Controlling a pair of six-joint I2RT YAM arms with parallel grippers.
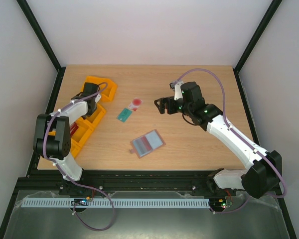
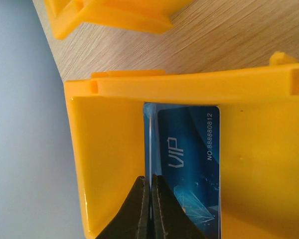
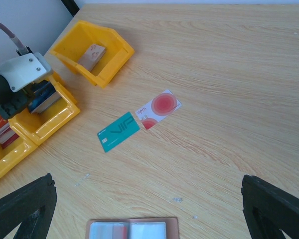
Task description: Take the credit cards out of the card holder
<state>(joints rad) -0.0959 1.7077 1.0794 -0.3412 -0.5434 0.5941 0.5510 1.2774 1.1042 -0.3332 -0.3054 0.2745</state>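
The teal card (image 1: 124,114) and the pale card (image 1: 135,103) lay end to end on the table (image 1: 189,149), their long axis slanting from near-left to far-right. Both were already outside the card holder (image 1: 147,143), which lay spread open just nearer.

The right gripper (image 1: 161,106) hung gaping and empty just right of them, with open wood all round. The left gripper (image 2: 150,209) — pinched tight — sat in an orange bin (image 2: 104,164) at a blue card (image 2: 189,159); whether it nipped that edge I could not tell.
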